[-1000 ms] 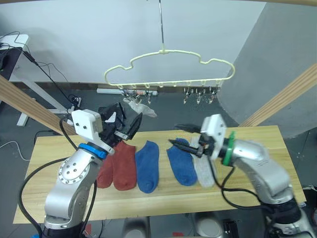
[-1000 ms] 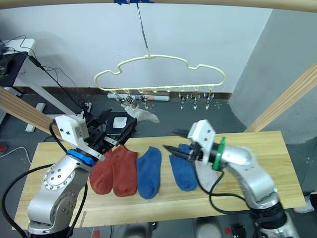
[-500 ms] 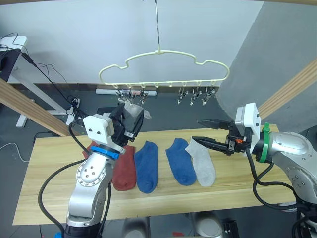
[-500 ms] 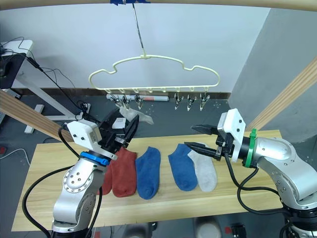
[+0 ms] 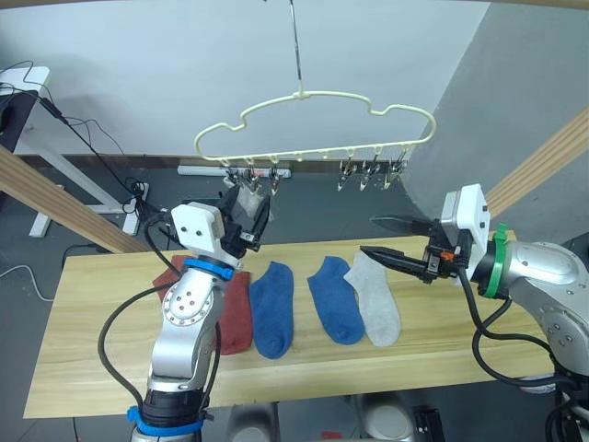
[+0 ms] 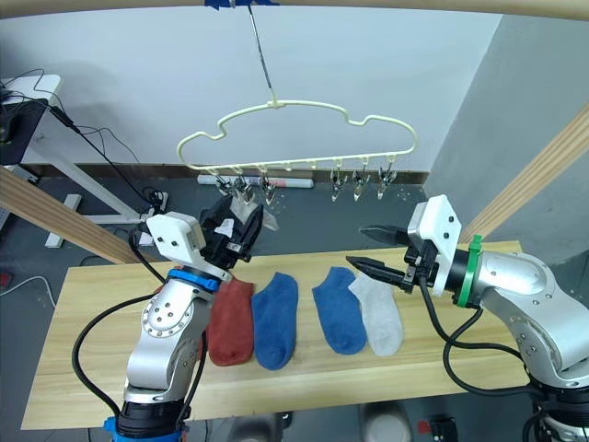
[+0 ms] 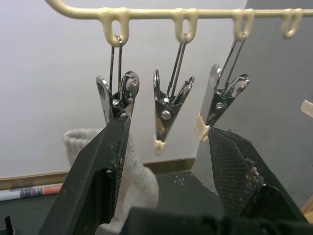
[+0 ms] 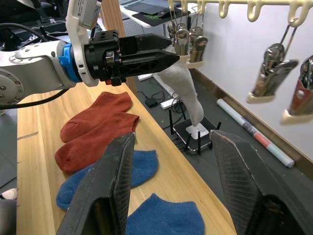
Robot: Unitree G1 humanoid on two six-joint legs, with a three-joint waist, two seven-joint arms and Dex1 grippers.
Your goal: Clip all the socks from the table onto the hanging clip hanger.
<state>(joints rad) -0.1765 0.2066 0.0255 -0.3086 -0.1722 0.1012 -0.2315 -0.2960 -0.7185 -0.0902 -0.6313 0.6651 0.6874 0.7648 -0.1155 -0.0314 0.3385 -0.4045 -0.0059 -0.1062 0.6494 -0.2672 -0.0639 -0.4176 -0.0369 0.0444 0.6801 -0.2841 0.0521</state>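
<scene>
Raising our left gripper (image 5: 247,214) to the clip hanger (image 5: 313,124), we are working at its leftmost clips (image 7: 117,95), jaws spread, a light grey sock (image 8: 185,87) hanging there; whether a clip already bites it, we cannot tell. Our right gripper (image 5: 386,238) is hovering over the table (image 5: 110,322) with jaws spread and empty. Five socks are lying in a row: two rust-red socks (image 6: 232,319), two blue socks (image 5: 274,295), one grey sock (image 5: 377,299). They look light, limp and floppy, so we are judging the cuff edge the best hold, leaving that edge free for a clip.
</scene>
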